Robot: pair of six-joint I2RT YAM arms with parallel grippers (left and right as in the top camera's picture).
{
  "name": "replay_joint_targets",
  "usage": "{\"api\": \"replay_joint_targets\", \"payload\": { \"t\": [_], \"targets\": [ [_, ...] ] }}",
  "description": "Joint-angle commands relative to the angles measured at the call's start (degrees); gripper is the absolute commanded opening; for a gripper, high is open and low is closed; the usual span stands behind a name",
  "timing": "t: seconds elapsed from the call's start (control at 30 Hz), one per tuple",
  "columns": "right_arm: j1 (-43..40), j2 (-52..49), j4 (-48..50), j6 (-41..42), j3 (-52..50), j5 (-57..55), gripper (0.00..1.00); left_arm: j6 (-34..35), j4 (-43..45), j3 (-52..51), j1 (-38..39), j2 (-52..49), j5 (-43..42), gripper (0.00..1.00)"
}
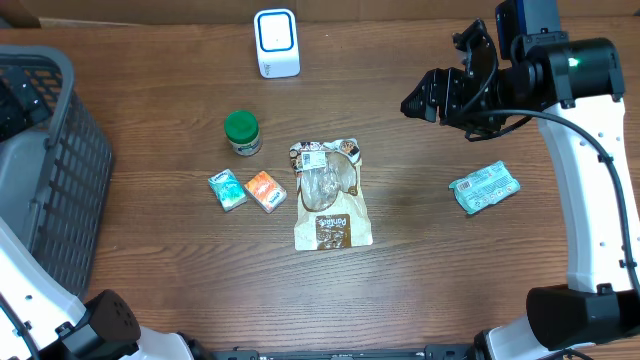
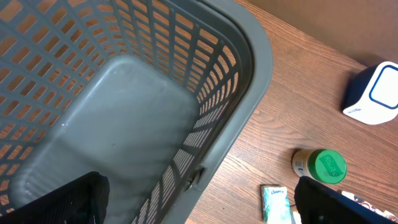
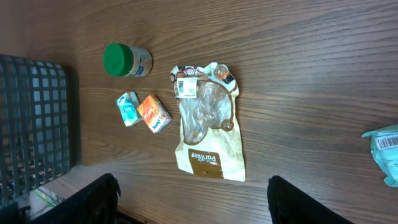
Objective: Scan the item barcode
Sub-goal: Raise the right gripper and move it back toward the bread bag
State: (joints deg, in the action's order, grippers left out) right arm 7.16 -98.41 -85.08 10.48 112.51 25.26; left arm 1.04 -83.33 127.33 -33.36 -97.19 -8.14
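Note:
The white and blue scanner (image 1: pixel 277 43) stands at the back of the table. Mid-table lie a brown and clear bag (image 1: pixel 329 192) with a barcode label (image 1: pixel 312 157), a green-lidded jar (image 1: pixel 242 132), a teal pack (image 1: pixel 227 189) and an orange pack (image 1: pixel 265 191). A green packet (image 1: pixel 484 188) lies alone on the right. My right gripper (image 1: pixel 425 100) hangs open and empty above the table, right of the bag (image 3: pixel 205 124) and behind the green packet. My left gripper (image 2: pixel 199 208) is wide open over the basket's rim, holding nothing.
A grey plastic basket (image 1: pixel 60 180) fills the left side of the table, its inside bare in the left wrist view (image 2: pixel 124 112). The jar (image 2: pixel 320 165) and teal pack (image 2: pixel 275 202) lie just to the right of the basket's rim.

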Motion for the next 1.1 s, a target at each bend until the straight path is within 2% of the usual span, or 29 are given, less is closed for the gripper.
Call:
{"api": "replay_joint_targets", "payload": {
  "t": [0.0, 0.77, 1.07],
  "targets": [
    [0.02, 1.31, 0.13, -0.13, 1.62, 0.33, 0.74, -1.27, -0.02, 0.33, 0.39, 0.55, -0.28, 1.00],
    [0.59, 0.24, 0.13, -0.52, -0.07, -0.15, 0.74, -1.27, -0.02, 0.33, 0.39, 0.55, -0.28, 1.00],
    [3.17, 0.24, 0.37, -0.52, -0.07, -3.37, 0.74, -1.27, -0.02, 0.33, 0.39, 0.55, -0.28, 0.99]
  ]
}}
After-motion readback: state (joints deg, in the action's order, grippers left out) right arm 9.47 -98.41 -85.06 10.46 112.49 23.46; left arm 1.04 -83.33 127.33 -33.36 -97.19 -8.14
